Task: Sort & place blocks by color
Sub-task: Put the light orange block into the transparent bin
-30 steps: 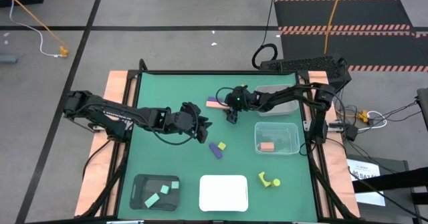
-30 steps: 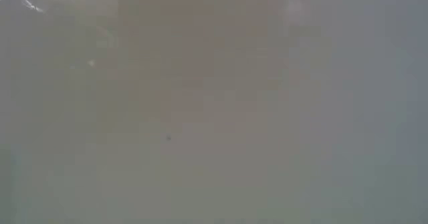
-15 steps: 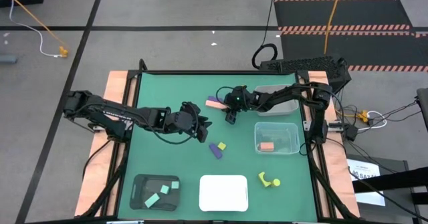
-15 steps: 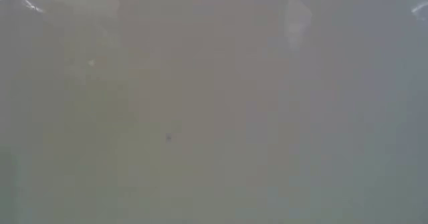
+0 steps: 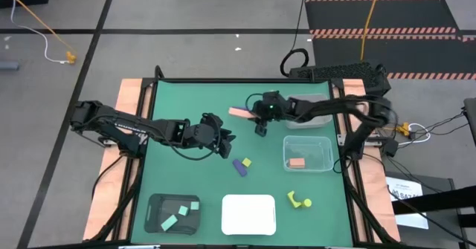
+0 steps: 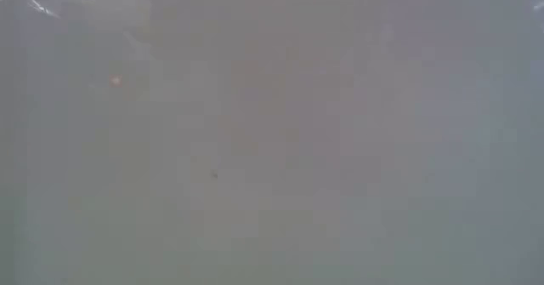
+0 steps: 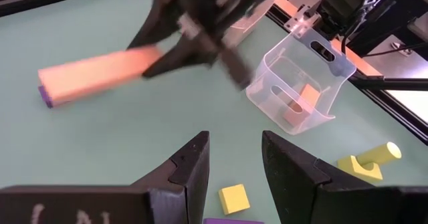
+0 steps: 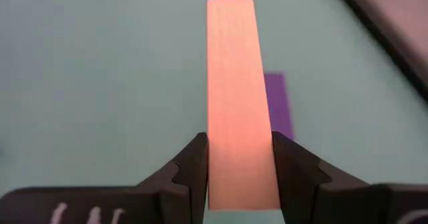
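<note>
My right gripper (image 5: pixel 254 117) is shut on a long salmon-orange bar (image 5: pixel 239 113) over the far middle of the green table. A purple block (image 8: pixel 277 107) lies on the table beneath the bar's far end. My left gripper (image 5: pixel 227 140) hangs open left of centre, and nothing is between its fingers (image 7: pixel 194 160). A yellow cube (image 7: pixel 234 198) and another purple block (image 5: pixel 240 168) lie just beyond it. A clear tray (image 5: pixel 307 154) holds a salmon block (image 5: pixel 297 163). My right gripper pinches the bar's two long sides (image 8: pixel 215 164) between its two fingers, at the end nearest the wrist. The fingers come from the table's right, slanting down, and lie along the bar. The bar sticks out ahead of them, about level and off the table.
A second clear tray (image 5: pixel 318 109) stands at the far right, behind the right arm. Near the front edge are a black tray (image 5: pixel 156 204) with mint green blocks (image 5: pixel 181 212), a white tray (image 5: pixel 249 213) and yellow pieces (image 5: pixel 299 200).
My right gripper has risen with the salmon bar, lifting it off the table. In the high view the bar now covers only part of the purple block that lay beside it.
</note>
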Available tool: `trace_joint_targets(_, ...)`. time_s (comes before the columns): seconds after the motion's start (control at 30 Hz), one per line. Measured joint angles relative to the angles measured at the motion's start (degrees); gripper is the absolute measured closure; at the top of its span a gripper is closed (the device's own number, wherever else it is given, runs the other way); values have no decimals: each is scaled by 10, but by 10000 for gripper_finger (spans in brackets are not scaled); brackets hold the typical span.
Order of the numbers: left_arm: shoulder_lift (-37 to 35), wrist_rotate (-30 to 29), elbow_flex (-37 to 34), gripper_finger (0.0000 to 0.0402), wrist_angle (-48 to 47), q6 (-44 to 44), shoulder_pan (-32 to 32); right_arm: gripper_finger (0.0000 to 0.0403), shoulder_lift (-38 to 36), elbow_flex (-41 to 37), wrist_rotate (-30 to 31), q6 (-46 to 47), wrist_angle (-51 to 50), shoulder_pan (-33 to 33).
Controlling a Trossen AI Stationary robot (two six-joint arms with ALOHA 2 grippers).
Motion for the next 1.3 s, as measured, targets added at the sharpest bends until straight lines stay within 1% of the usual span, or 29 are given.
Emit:
trace_joint_targets(0.1,0,-1,0,266,1,2,2,290,-58,-1,25,-1,-39,12)
trace_joint_targets(0.27,0,-5,0,266,1,3,7,290,-153,0,126,-2,-74,38)
trace_joint_targets(0.37,0,-5,0,266,3,16,10,290,-193,0,185,8,-89,56)
trace_joint_targets(0.47,0,-5,0,266,5,29,14,290,-222,0,210,29,-80,77)
trace_joint_targets(0.57,0,-6,0,266,6,48,21,290,-235,0,211,42,-66,102)
trace_joint_targets(0.77,0,-6,0,266,7,66,41,290,-237,0,212,25,29,164)
trace_joint_targets(0.87,0,-7,0,266,8,66,53,290,-236,0,221,24,56,187)
trace_joint_targets(1.03,0,-7,0,266,8,66,68,290,-235,0,285,1,62,220)
trace_joint_targets(1.13,0,-7,0,266,8,66,74,290,-235,0,302,-2,61,232)
trace_joint_targets(1.23,0,-7,0,266,8,65,76,290,-235,0,304,0,61,243)
trace_joint_targets(1.3,0,-7,0,266,8,65,76,290,-242,0,304,19,50,253)
